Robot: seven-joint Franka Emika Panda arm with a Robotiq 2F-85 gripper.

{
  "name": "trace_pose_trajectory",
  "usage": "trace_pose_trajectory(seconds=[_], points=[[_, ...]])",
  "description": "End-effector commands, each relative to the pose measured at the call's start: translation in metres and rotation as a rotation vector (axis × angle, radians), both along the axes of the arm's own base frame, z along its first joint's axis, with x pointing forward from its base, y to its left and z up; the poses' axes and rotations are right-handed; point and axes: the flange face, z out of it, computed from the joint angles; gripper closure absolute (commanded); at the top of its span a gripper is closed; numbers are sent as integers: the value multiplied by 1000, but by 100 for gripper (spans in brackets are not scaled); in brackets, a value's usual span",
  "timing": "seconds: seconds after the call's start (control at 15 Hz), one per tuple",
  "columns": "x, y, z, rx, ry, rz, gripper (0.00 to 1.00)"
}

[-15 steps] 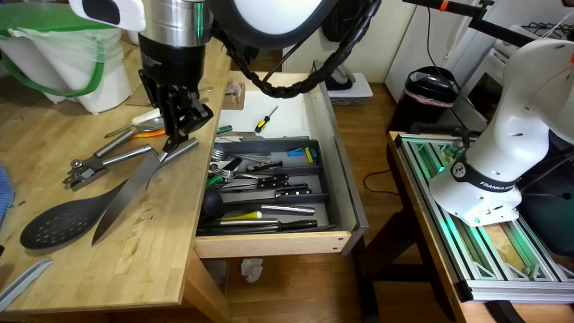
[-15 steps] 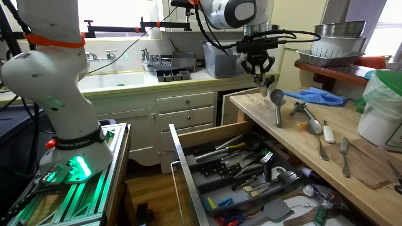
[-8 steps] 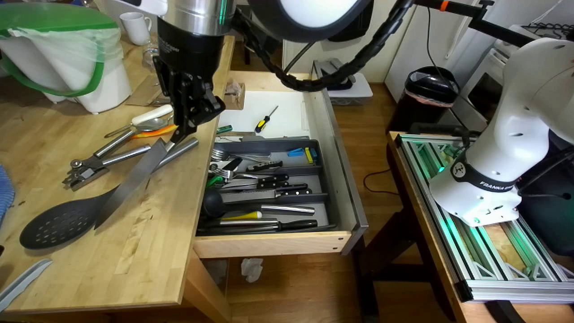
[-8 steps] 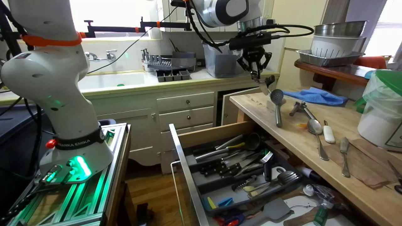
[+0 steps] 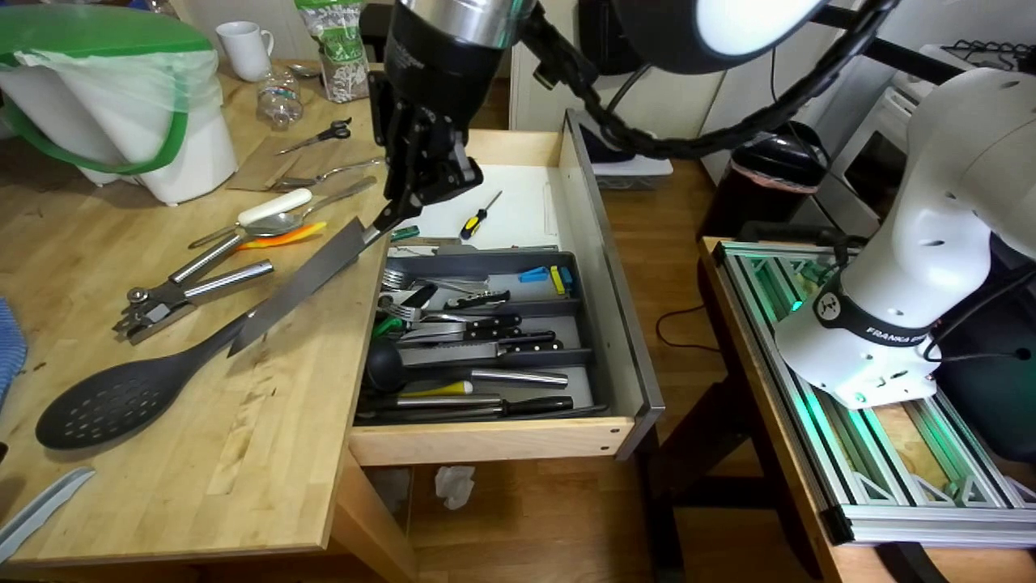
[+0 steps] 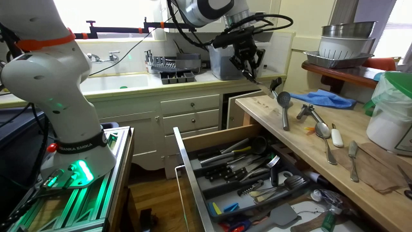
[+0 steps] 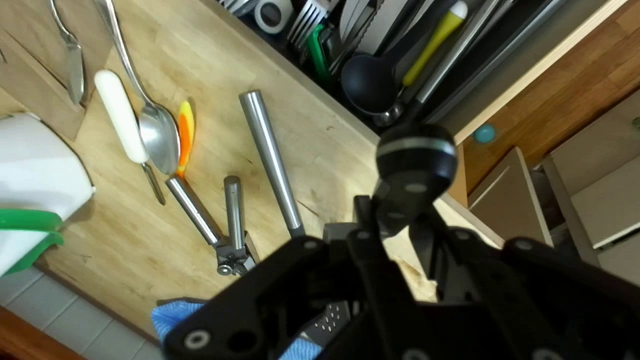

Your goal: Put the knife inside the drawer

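Observation:
The knife, with a long grey blade (image 5: pixel 307 279), is held by its black handle (image 7: pixel 416 160) in my gripper (image 5: pixel 398 212). It is tilted, with the handle higher and the tip pointing down over the wooden table. The blade also shows in an exterior view (image 6: pixel 266 91); whether the tip touches the table I cannot tell. My gripper (image 6: pixel 249 76) is shut on the handle at the table's edge beside the drawer. It also shows in the wrist view (image 7: pixel 395 220). The open drawer (image 5: pixel 486 441) holds a dark divided tray (image 5: pixel 579 279) with several utensils; it also shows in an exterior view (image 6: pixel 222 138).
A black slotted spoon (image 5: pixel 113 401) lies on the table below the blade's tip. A metal can opener (image 5: pixel 174 295), a metal spoon (image 5: pixel 279 224) and a white-handled tool (image 5: pixel 275 207) lie nearby. A white bin with a green lid (image 5: pixel 97 36) stands on the table.
My gripper has moved with the knife toward the drawer side and tilted. The blade has slid across in the same direction, uncovering more of the slotted spoon. The drawer has not moved.

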Motion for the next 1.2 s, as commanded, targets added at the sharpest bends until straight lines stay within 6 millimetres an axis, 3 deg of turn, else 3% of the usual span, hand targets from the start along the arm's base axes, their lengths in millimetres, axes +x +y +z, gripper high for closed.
trace_pose_trajectory(seconds=[0.0,0.27,0.4,0.47,0.53,1.0,1.07,1.13], points=[[-48,-3,10,-22,-60,-97,94],[-79,-5,18,-43,-99,-212,94],[-95,-15,15,-37,-89,-337,94],[-72,-8,16,-24,-76,-241,94],[-77,-9,16,-25,-77,-253,77],[-75,-8,13,-26,-71,-246,77],[-74,-8,12,-26,-73,-249,94],[-77,-9,12,-35,-81,-262,94]])
